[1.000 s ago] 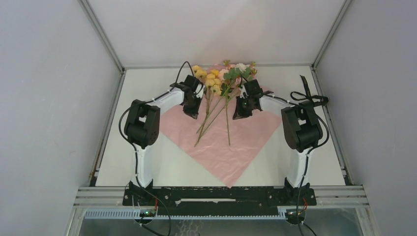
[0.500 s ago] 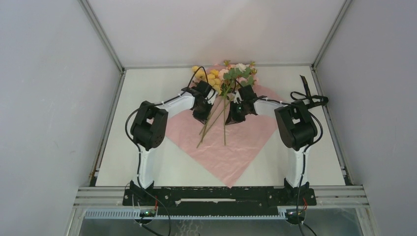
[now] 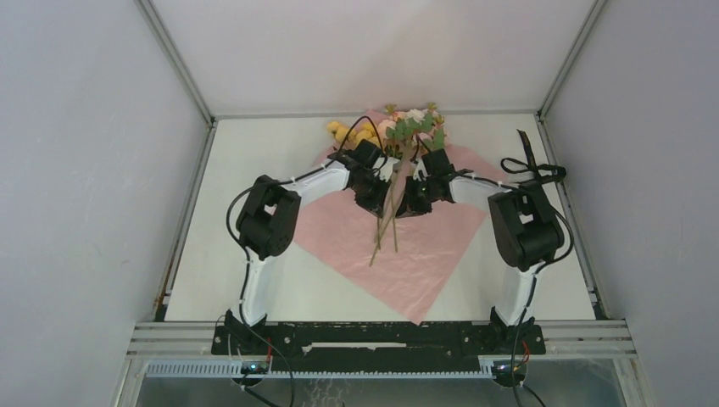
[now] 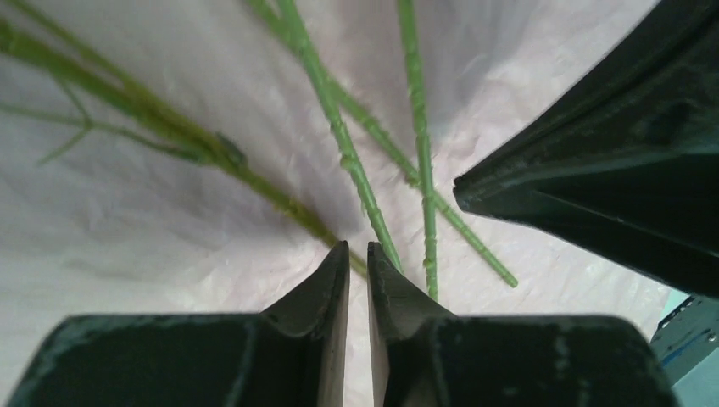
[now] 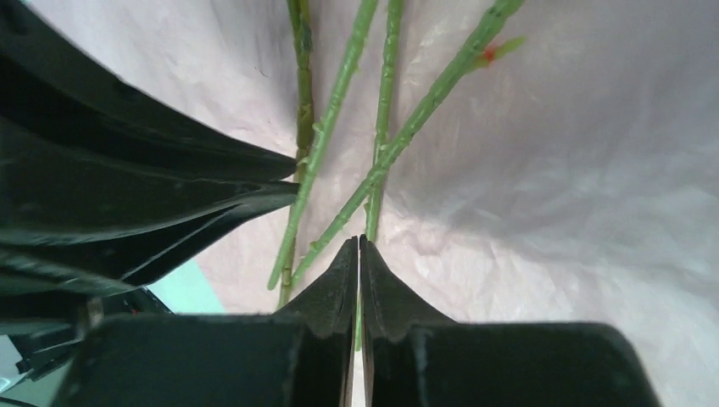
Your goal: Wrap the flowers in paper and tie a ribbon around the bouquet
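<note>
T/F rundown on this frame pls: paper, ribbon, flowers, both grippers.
1. The paper lies pink side up. True.
2. The ribbon is tied round the flowers. False: it lies loose at the far right, off the paper.
3. The left gripper and right gripper both sit at the flower stems. True.
4. The right gripper's jaws stand wide open. False: they are closed tip to tip.
5. The paper is rolled round the flowers. False: it lies flat beneath them.

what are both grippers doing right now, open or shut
left gripper: nearly shut, only a thin slit, nothing seen in it
right gripper: shut, right over the flower stems, nothing visibly held
</note>
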